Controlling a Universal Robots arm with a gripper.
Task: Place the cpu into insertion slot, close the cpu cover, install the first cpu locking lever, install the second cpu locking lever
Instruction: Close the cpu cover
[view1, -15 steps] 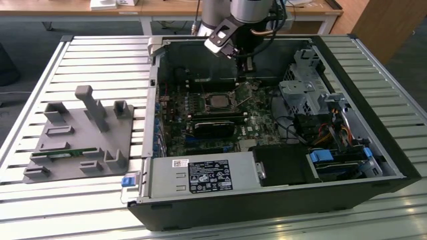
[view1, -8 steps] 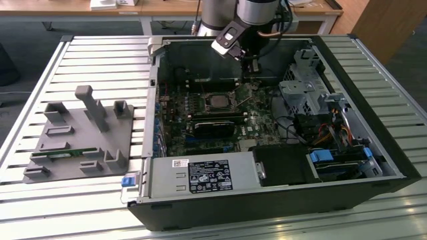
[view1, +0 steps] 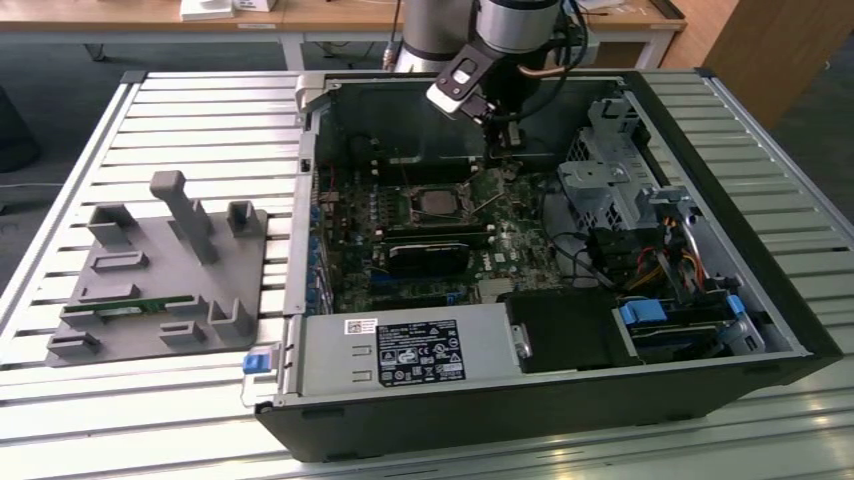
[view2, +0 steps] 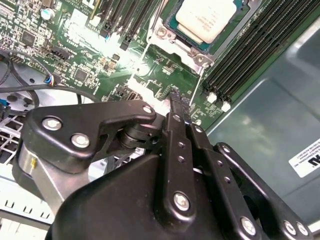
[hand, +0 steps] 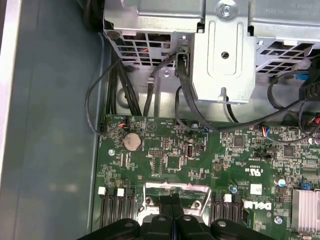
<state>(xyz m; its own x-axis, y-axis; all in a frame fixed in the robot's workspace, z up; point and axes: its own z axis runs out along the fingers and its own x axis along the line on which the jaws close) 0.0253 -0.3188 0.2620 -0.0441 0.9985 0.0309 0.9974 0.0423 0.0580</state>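
Hanging inside an open computer case (view1: 534, 420) on a slatted metal table (view1: 200, 110), the arm's gripper (view1: 505, 152) sits above the green motherboard (hand: 200, 160). It is farther back than the insertion slot (view1: 415, 203) and toward the exterior view's right of it.

In both wrist views the black fingertips (view2: 172, 107) (hand: 167, 202) are pressed together with nothing seen between them. They are poised over bare board just beside one end of the socket's metal surround, apart from it.

The cpu (view2: 207, 17) lies flat in the slot, dull silver top up. The silver cpu cover (view2: 170, 36) frames it (whether that frame is fully down cannot be told). Two thin metal rods (view2: 144, 57) run out from the frame's corners toward the gripper. Long black memory slots (view2: 245, 55) line the board on either side of the socket.

Beyond the board's edge in the first wrist view stands a silver drive cage (hand: 225, 60), with black cables (hand: 120, 90) trailing down to the board near a coin battery (hand: 132, 141).

Outside the case, at the exterior view's left, a grey fixture tray (view1: 160, 275) rests on the table, well apart from the arm. A labelled power supply (view1: 327, 360) fills the case's near corner.
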